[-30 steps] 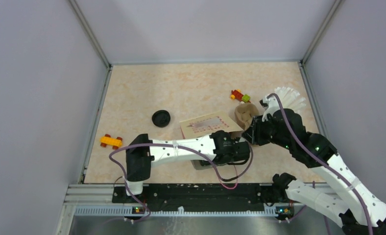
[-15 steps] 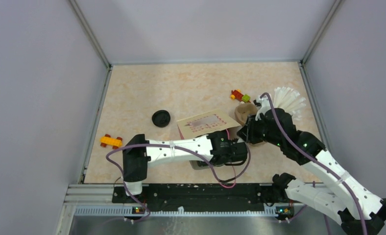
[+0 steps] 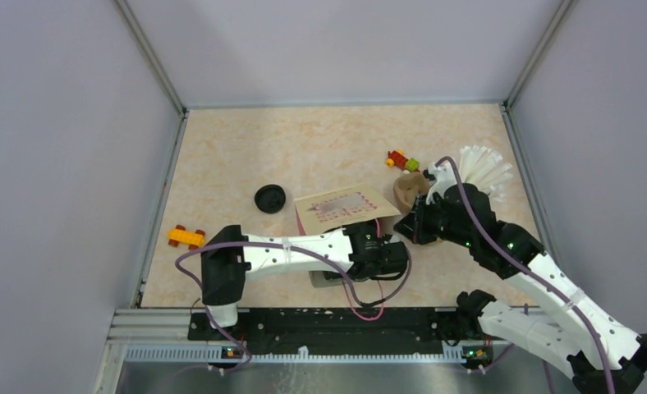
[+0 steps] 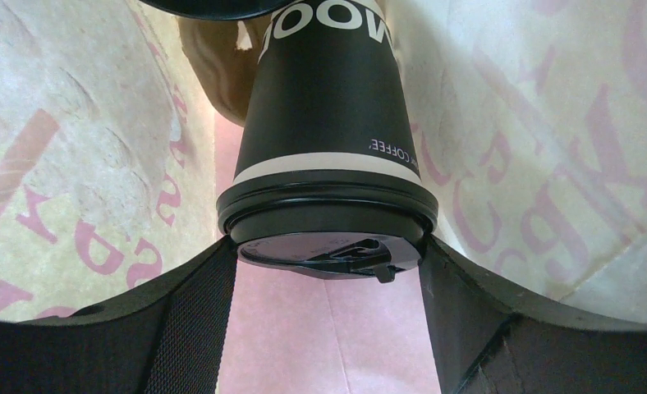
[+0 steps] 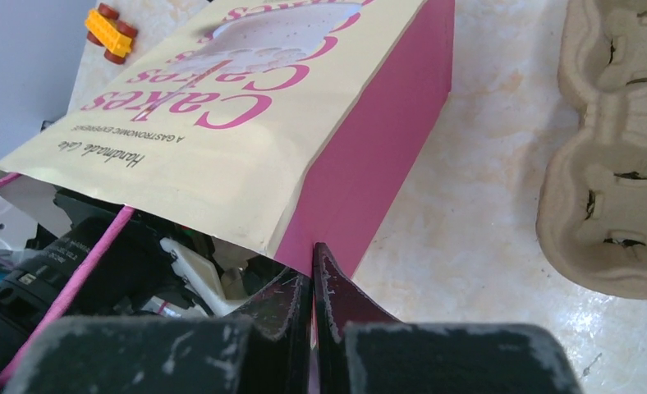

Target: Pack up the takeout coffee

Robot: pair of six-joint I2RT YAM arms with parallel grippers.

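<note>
From above, we see that the right end effector (image 3: 403,226) has just closed at the mouth of the cream-and-pink paper bag (image 3: 337,205). The bag has slid left while the left arm, stretched low across the front, reaches deeper inside, so we judge packing under way. At the left wrist, the left end effector (image 4: 328,263) stands wide, clamping the lid of the black lidded paper cup (image 4: 328,148) inside the bag. At the right wrist, the fingers (image 5: 283,304) meet at the bag's pink corner; whether paper is caught, we cannot tell.

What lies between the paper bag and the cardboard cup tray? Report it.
Only bare tabletop separates the paper bag from the cup tray; the right wrist view shows it.
</note>
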